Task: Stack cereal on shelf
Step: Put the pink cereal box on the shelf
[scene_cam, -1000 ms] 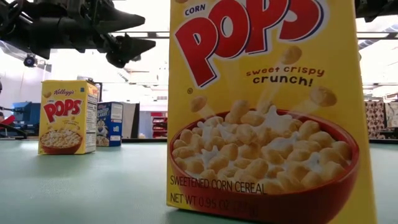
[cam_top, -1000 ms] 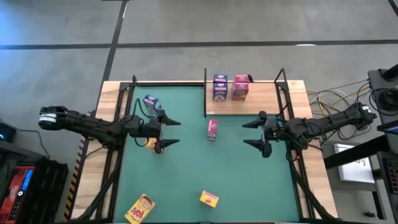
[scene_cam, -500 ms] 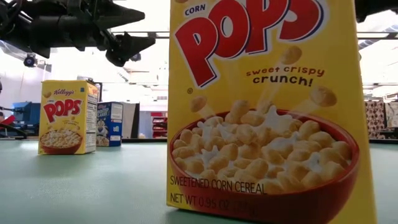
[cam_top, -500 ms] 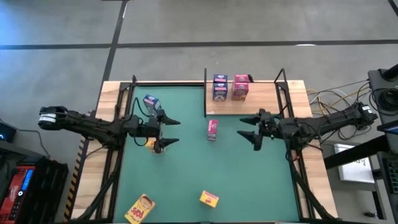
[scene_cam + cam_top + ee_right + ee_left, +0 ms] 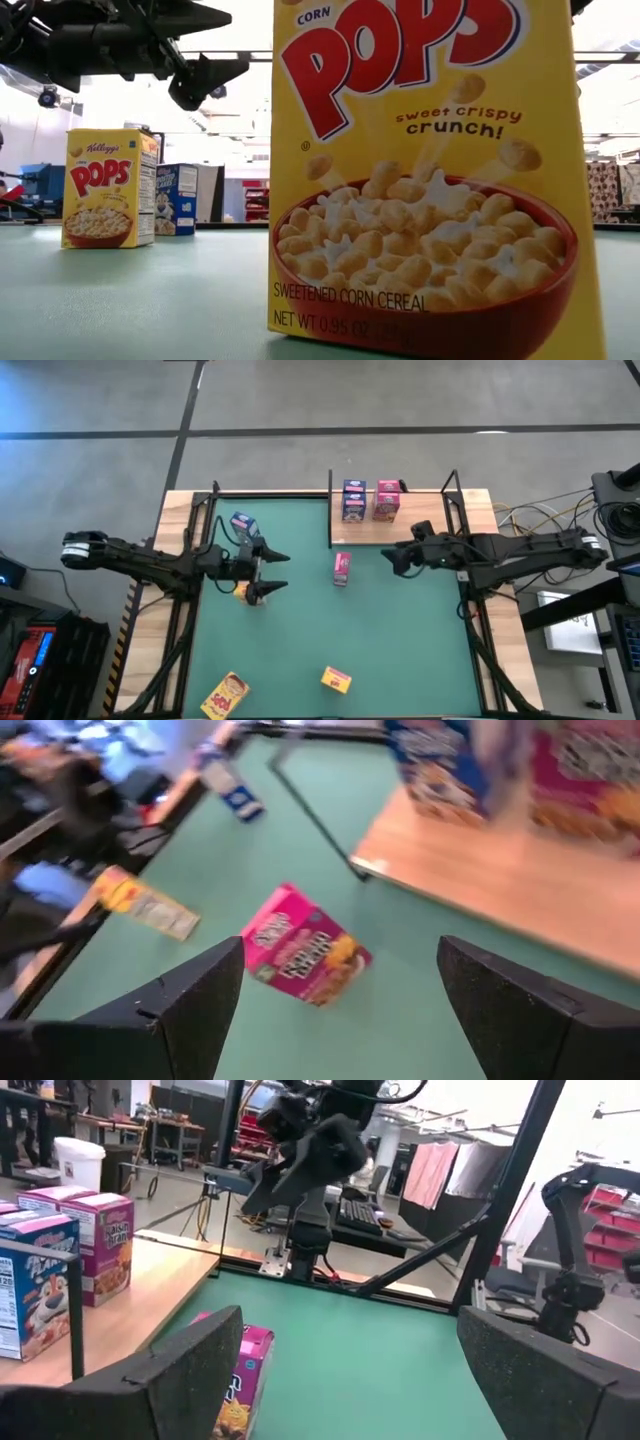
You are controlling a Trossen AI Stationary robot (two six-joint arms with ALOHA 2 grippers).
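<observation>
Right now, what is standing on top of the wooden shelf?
On the shelf stand four cereal boxes, side by side in pairs: two blue boxes and two pink boxes. Whether anything hides behind them cannot be seen.

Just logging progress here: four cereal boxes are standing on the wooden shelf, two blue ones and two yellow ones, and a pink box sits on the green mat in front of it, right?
Not quite. The other two boxes on the shelf are pink, not yellow; they stand beside the blue boxes, as the high view shows. The rest holds: a pink box sits on the green mat in front of the shelf.
</observation>
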